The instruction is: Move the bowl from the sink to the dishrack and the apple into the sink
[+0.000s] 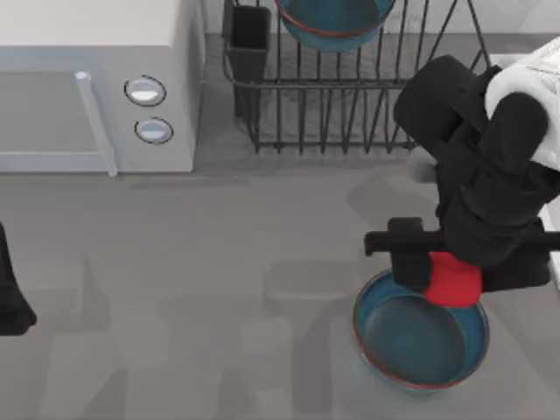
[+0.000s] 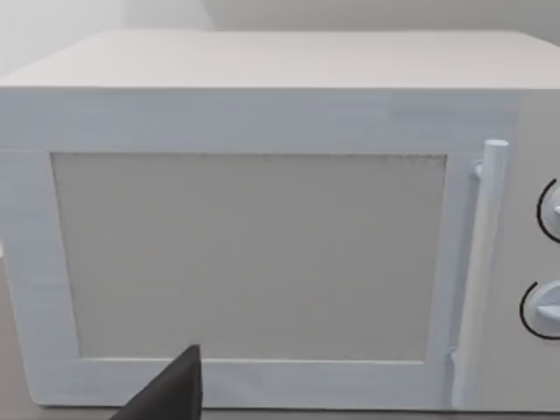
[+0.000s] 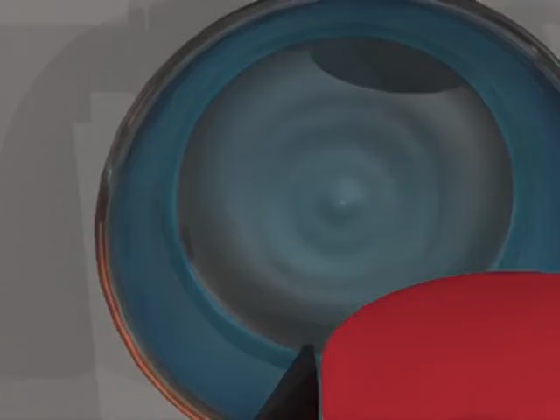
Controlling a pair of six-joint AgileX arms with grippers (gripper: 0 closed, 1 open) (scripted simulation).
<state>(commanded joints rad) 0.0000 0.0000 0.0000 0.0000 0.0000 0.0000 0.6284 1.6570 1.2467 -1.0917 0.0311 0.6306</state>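
Note:
My right gripper is shut on the bright-red apple and holds it just above the far rim of a teal-blue bowl that sits on the grey table at the front right. In the right wrist view the apple hangs over that bowl, beside one dark fingertip. A second, identical bowl rests in the black wire dishrack at the back. A pale strip of the sink shows at the right edge, mostly hidden by my right arm.
A white microwave with two knobs fills the back left, and the left wrist view faces its door. My left gripper is parked at the left edge. A dark utensil cup stands at the rack's left corner.

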